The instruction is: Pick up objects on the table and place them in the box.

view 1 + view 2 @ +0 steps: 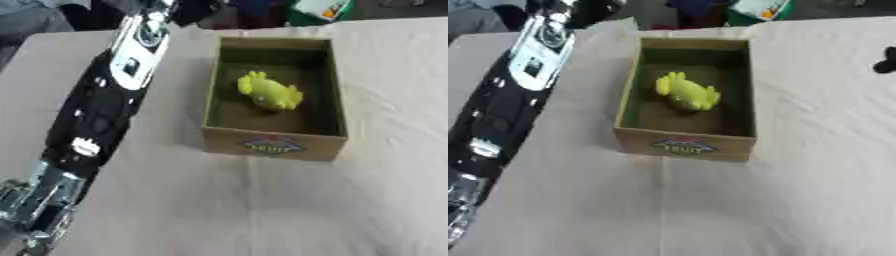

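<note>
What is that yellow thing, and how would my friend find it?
Look at the table under the white cloth and find the open cardboard box with a green inside near its middle. Lying on the box floor is a small, lumpy yellow-green toy. It is the only thing in the box and the brightest colour there.

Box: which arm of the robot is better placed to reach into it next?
Probably the left. The left arm lies along the left side of the box, reaching past its far corner. No right arm shows; only a small dark shape at the right edge.
</note>
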Available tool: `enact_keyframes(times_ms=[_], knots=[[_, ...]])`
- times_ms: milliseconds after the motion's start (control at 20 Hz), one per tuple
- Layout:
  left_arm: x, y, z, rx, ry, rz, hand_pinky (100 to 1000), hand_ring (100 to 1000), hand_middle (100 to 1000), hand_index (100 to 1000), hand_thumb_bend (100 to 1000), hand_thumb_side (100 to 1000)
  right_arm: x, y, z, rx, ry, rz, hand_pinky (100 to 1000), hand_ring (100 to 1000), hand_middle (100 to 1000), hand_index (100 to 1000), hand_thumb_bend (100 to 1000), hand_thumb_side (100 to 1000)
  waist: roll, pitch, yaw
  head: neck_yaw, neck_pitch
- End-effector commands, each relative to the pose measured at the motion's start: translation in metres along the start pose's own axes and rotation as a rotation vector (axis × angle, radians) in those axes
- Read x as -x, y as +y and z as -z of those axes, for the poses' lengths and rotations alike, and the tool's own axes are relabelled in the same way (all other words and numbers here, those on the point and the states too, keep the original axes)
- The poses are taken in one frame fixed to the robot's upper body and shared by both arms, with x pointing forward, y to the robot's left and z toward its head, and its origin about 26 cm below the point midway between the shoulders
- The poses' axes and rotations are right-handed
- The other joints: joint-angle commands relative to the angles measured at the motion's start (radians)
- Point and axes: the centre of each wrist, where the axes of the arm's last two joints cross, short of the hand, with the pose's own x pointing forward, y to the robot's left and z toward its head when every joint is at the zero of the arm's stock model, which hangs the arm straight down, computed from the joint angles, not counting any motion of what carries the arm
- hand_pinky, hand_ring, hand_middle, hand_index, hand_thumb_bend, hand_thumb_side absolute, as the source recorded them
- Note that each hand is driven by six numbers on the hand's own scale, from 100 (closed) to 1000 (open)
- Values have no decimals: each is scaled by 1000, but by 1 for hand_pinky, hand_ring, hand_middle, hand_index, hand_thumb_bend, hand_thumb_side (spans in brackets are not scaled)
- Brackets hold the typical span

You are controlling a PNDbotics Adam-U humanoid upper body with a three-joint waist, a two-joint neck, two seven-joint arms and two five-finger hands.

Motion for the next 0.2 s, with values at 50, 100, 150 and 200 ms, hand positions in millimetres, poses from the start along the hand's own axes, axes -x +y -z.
enact_keyframes(times_ms=[50,100,150,200], knots=[[-22,41,1,-101,-40,-106,498,645,585,847,100,832,-6,-4,2,23,-25,-26,843,599,701,914,100,789,-7,-26,12,-52,11],[-26,49,-4,-113,-47,-138,500,648,593,853,100,819,-6,-4,1,29,-24,-29,842,599,701,913,100,788,-9,-29,21,-66,11],[-31,56,-9,-115,-57,-156,500,649,594,853,100,817,-6,-5,1,36,-23,-31,842,599,701,913,100,788,-11,-32,28,-78,12],[-34,63,-16,-110,-57,-170,499,647,598,855,100,807,-6,-6,0,48,-22,-34,842,603,705,918,100,774,-12,-36,39,-94,16]])
